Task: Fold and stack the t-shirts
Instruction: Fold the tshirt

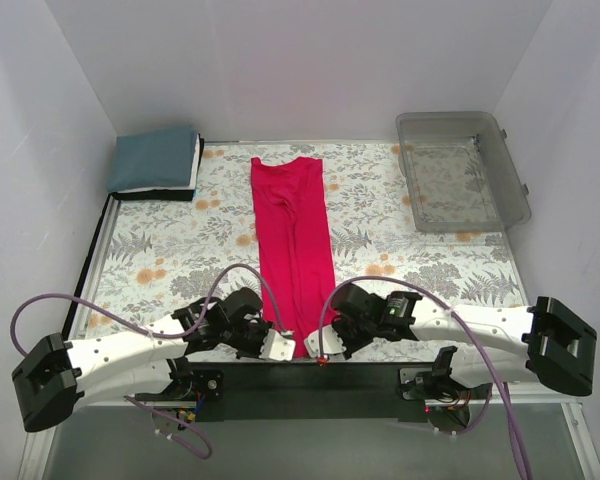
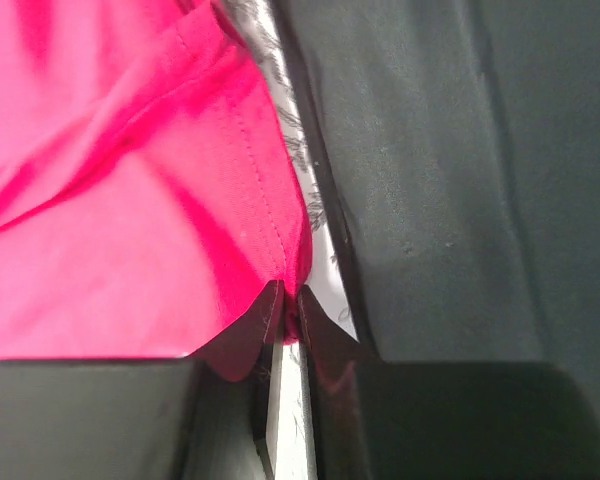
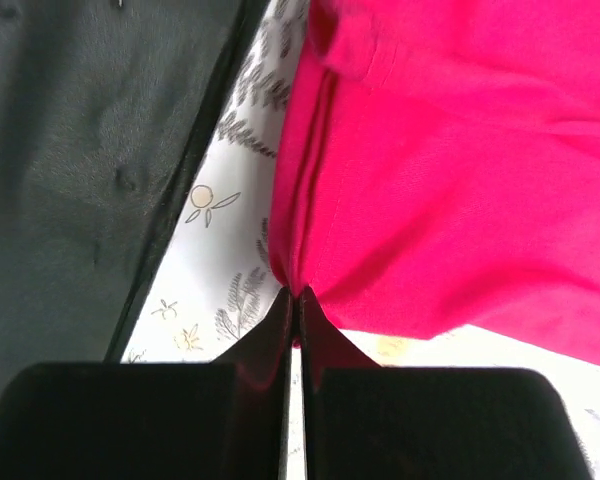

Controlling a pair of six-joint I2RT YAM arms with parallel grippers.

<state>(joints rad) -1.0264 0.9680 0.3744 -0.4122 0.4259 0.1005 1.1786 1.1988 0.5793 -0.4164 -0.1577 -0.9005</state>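
Observation:
The crimson-pink t-shirt (image 1: 294, 235) lies as a long narrow strip down the middle of the flowered table cover, running from the far side to the near edge. My left gripper (image 1: 276, 347) is shut on its near left corner (image 2: 292, 262), hem pinched between the jaws. My right gripper (image 1: 325, 349) is shut on its near right corner (image 3: 296, 280). Both grippers sit close together at the near edge. The teal-blue t-shirt (image 1: 156, 158) lies folded at the far left corner on a white and black layer.
A clear plastic bin (image 1: 462, 170) stands at the far right. A black strip (image 1: 310, 376) runs along the near edge under the grippers. White walls close in the table on three sides.

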